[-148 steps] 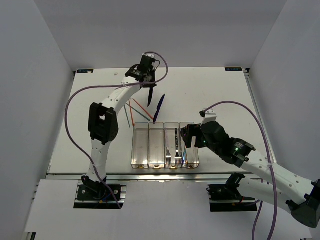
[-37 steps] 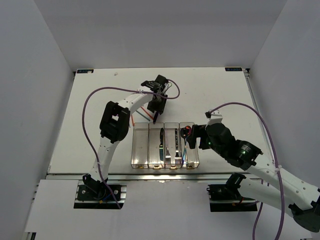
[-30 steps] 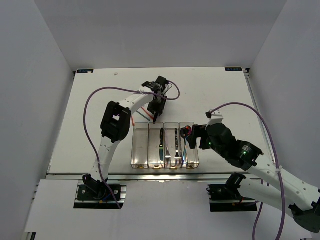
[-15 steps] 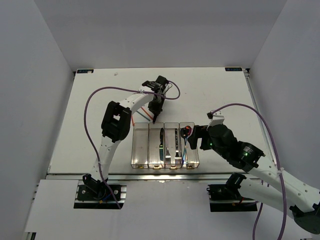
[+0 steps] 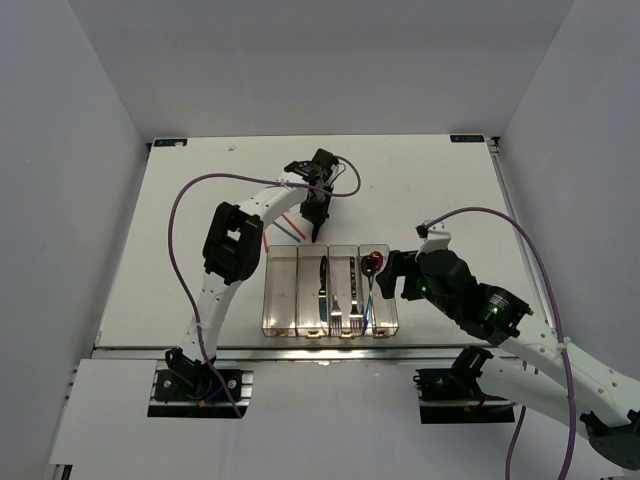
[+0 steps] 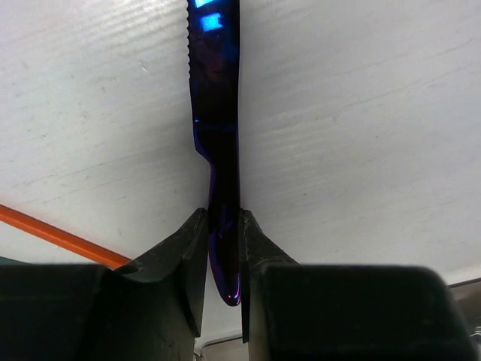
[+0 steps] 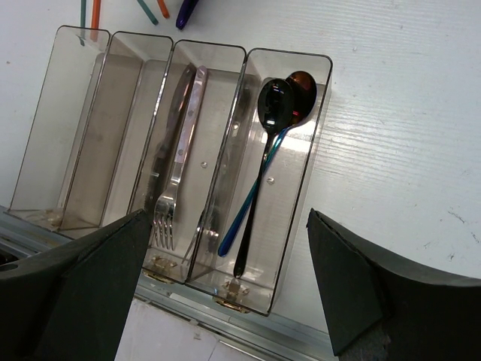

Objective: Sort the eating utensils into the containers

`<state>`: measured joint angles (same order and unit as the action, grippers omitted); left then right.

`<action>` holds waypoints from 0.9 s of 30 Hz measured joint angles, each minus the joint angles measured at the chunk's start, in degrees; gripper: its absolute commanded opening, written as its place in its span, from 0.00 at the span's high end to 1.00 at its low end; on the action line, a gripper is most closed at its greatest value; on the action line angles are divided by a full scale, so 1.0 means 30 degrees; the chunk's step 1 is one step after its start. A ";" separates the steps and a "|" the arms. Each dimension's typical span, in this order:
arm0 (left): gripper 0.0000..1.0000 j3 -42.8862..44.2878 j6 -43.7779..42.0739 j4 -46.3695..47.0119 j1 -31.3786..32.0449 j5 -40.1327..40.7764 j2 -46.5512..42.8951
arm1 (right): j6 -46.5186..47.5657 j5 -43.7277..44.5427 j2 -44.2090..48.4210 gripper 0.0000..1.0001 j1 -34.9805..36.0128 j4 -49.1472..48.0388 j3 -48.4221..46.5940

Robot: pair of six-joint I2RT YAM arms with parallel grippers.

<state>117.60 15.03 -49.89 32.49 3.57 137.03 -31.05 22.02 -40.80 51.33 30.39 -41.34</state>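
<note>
Four clear bins (image 7: 75, 113) stand joined in a row on the tabletop (image 5: 420, 180); the rightmost holds a dark spoon (image 7: 274, 101) and a red-bowled spoon (image 7: 303, 84), bowls at the far end and handles crossing, the next holds a silver fork (image 7: 180, 150) with tines nearest, and the one after holds a black knife (image 5: 322, 285). The dark-blue knife (image 6: 216, 113) is pinched by its handle tip in the left hand (image 6: 224, 226), serrated blade pointing away, just beyond the bins. Green and orange chopsticks (image 7: 94, 11) lie loose past the bins' far left end
</note>
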 measured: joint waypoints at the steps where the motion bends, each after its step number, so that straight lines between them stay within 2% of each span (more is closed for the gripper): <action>1: 1.00 0.0153 0.0124 0.0036 0.0000 0.0080 0.0007 | 0.0007 0.0015 0.0000 0.11 0.0000 0.0000 0.0000; 7: 1.00 0.1967 0.0444 0.0160 0.0000 0.0678 0.0015 | 0.0015 0.0058 -0.0007 0.11 0.0000 0.0000 0.0000; 18: 1.00 0.2004 0.1020 0.0226 0.0000 0.1333 -0.0335 | 0.0073 0.0124 -0.0299 0.11 0.0000 0.0015 0.0000; 27: 1.00 0.1836 0.1515 0.0393 0.0000 0.1654 -0.3351 | 0.0087 0.0117 -0.0612 0.11 0.0000 0.0015 0.0000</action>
<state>123.11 19.57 -48.71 32.49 8.54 126.98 -30.79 22.37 -42.63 51.33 30.44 -41.34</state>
